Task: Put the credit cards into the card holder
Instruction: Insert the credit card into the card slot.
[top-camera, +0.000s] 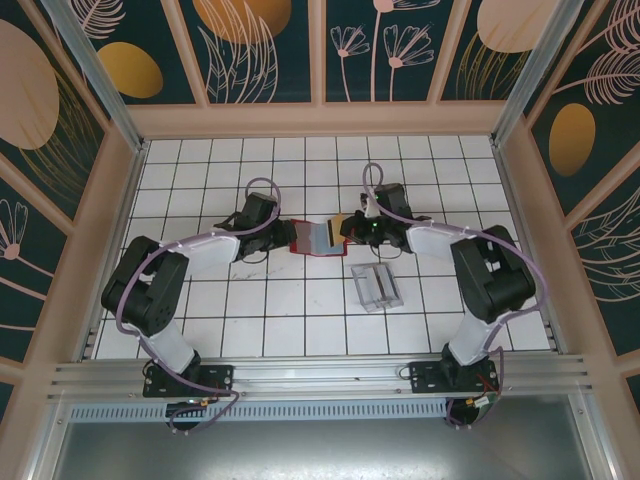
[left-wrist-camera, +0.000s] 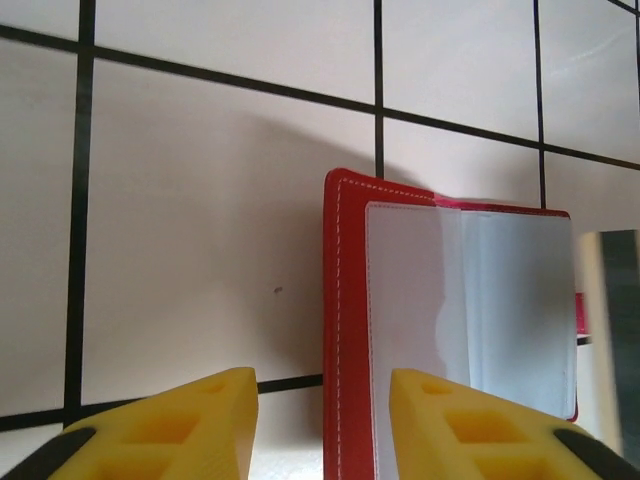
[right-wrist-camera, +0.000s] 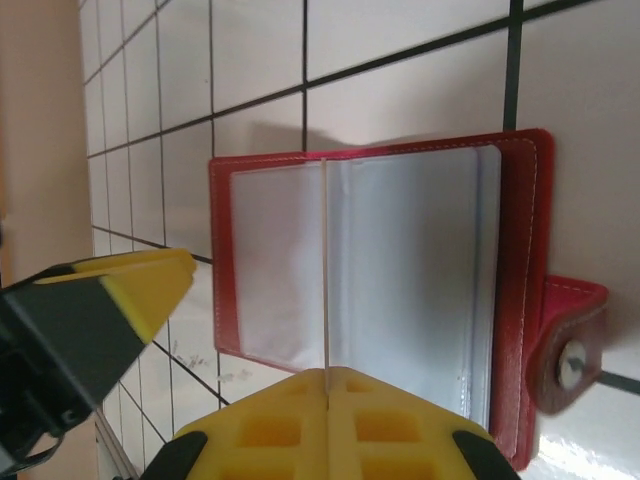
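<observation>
The red card holder (top-camera: 312, 238) lies open on the tiled table, its grey-blue clear pockets (right-wrist-camera: 420, 260) facing up and its clasp tab (right-wrist-camera: 570, 350) at one end. My right gripper (right-wrist-camera: 327, 375) is shut on a thin credit card (right-wrist-camera: 327, 270), held edge-on over the right-hand pocket. In the top view the right gripper (top-camera: 346, 228) is at the holder's right end. My left gripper (left-wrist-camera: 322, 385) is open and straddles the holder's red stitched edge (left-wrist-camera: 345, 300) without touching it. The left gripper (top-camera: 285, 236) is at the holder's left end.
A clear acrylic slotted tray (top-camera: 378, 287) stands on the tiles just in front of the right gripper. Wooden side walls (top-camera: 120, 230) enclose the table. A yellow finger (right-wrist-camera: 130, 285) of the left gripper shows beside the holder in the right wrist view.
</observation>
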